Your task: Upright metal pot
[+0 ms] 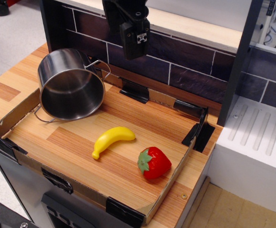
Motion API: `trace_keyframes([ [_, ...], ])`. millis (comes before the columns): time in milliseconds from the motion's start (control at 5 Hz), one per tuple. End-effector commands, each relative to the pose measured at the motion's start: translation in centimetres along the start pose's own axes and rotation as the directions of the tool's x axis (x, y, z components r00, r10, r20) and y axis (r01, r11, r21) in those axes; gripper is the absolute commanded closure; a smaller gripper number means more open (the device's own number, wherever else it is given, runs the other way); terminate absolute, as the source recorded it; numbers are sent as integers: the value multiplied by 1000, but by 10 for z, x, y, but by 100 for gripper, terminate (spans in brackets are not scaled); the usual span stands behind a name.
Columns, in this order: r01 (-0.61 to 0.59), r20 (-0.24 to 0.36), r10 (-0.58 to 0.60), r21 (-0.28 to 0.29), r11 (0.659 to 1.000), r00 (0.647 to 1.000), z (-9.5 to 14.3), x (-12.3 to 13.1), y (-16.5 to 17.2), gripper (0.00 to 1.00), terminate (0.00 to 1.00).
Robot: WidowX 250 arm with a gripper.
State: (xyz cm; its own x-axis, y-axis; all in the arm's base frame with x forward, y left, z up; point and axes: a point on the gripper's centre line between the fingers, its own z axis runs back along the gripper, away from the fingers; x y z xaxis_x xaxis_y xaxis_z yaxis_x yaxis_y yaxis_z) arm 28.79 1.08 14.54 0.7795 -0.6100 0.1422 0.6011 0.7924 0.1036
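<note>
The metal pot [70,84] lies tipped on its side at the back left of the wooden tabletop [128,123]. Its open mouth faces the front and its base points toward the back wall. One wire loop handle sticks up at its upper right, the other rests on the wood at its lower left. My black gripper [135,53] hangs in the air above and to the right of the pot, close to the tiled wall and apart from the pot. Its fingers read as one dark block, so I cannot tell how the jaws stand. Nothing is visible in it.
A toy banana [112,139] lies in the middle and a toy strawberry [153,163] at the front right. A low cardboard rim [14,121] with black clips borders the board. A dark tiled wall [185,71] stands behind, with a black post [237,61] and white drainboard [261,137] at right.
</note>
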Motion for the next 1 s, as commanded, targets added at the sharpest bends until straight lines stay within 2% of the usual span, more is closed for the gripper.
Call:
trace_keyframes([
  [0, 0, 0, 0, 0, 1000, 1000, 0, 0, 0, 0, 0],
  [200, 73, -5, -73, 134, 988, 997, 11, -3, 0, 0, 0],
  [400, 154, -38, -149, 246, 957, 988, 16, -13, 2, 0, 0],
  [600, 225, -81, -210, 365, 904, 974, 14, -21, 7, 0, 0],
  [800, 278, -178, -220, 442, 853, 959, -3, -30, 20, 0, 0],
])
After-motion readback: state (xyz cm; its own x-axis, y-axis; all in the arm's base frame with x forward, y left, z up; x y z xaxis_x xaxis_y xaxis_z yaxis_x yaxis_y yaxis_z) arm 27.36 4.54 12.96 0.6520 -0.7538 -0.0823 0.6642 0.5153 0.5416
